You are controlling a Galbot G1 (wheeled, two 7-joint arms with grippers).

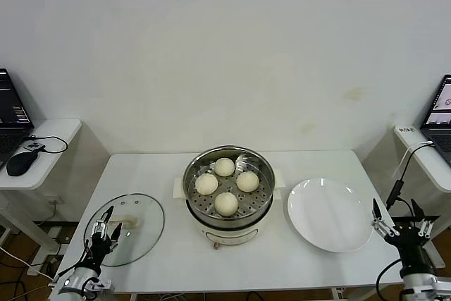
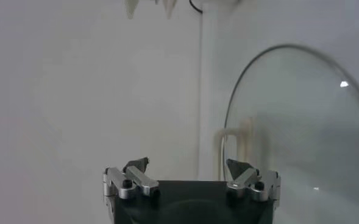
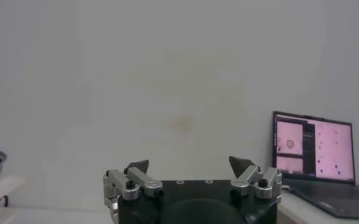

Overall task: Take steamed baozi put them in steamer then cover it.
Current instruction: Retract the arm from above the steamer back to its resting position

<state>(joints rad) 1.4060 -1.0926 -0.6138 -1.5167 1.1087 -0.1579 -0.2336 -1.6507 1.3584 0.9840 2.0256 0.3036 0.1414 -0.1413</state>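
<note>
The shiny steel steamer (image 1: 194, 174) stands on its white base at the table's middle, uncovered. Several cream-white baozi lie on its perforated tray, among them one at the back (image 1: 224, 167) and one at the front (image 1: 226, 204). The round glass lid (image 1: 141, 234) with a white handle lies flat at the front left and also shows in the left wrist view (image 2: 301, 122). My left gripper (image 1: 104, 230) is open and empty at the lid's near-left edge. My right gripper (image 1: 400, 220) is open and empty, high at the table's front right, beside the plate.
An empty white plate (image 1: 330, 214) lies right of the steamer. Side desks with laptops stand at both sides, the left one with a black mouse (image 1: 21, 163). A laptop (image 3: 313, 152) shows in the right wrist view. A cable (image 1: 399, 174) hangs at the right.
</note>
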